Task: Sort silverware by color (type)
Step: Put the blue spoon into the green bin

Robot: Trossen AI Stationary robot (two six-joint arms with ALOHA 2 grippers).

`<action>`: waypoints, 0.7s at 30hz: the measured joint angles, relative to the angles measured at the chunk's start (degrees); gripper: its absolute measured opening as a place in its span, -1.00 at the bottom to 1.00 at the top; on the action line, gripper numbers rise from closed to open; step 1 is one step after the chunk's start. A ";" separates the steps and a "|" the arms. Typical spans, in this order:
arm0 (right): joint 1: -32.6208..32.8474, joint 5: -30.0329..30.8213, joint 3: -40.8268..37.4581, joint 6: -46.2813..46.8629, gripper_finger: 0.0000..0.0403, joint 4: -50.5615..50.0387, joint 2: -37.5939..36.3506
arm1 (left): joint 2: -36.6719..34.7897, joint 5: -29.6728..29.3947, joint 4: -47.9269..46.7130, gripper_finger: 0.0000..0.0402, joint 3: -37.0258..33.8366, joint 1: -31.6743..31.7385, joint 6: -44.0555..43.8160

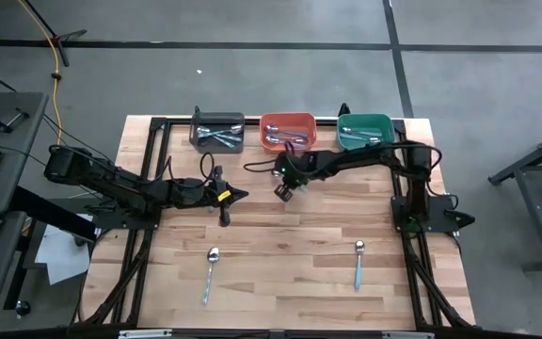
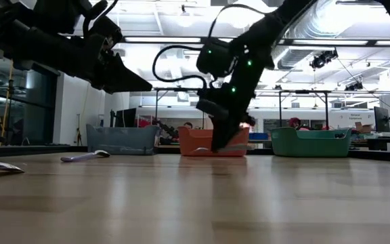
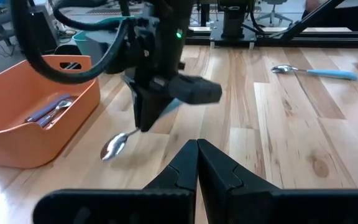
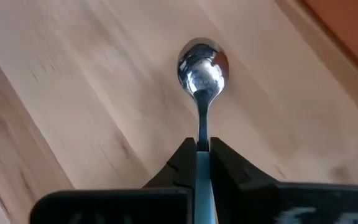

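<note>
The left gripper [image 1: 236,196] hovers over the middle of the table [image 1: 280,282], left of centre, its fingers [image 3: 185,163] pressed together on nothing. Toward the front edge on the left lies a spoon [image 1: 211,273], its handle pale, perhaps lavender; the high view is too small to settle the colour.

Along the back edge stand three bins. The grey bin [image 1: 217,133] near the back left corner holds several spoons. The orange bin [image 1: 288,131] beside it holds spoons with lavender handles. The right gripper [image 1: 285,188] hangs just in front of the orange bin, clamped on the handle of a held spoon [image 4: 202,71] that lies about level, close to the wood.

The teal bin [image 1: 365,131] near the back right corner also holds spoons. A blue spoon [image 1: 358,263] lies toward the front edge on the right, well apart from both grippers.
</note>
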 joint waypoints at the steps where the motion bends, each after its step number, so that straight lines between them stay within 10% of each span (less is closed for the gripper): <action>1: -0.01 -0.01 0.93 -1.01 -0.97 -2.15 -0.19 | 0.00 -0.01 -0.01 -0.99 0.00 0.00 0.00; 13: -1.93 12.67 -1.69 -13.43 -0.99 -24.57 -22.13 | 0.00 0.00 -1.09 -0.99 0.00 -0.05 0.31; 21: -17.80 15.44 -16.48 -27.91 -0.99 -24.85 -40.43 | 0.00 -0.01 -1.07 -0.99 -0.01 -0.07 0.39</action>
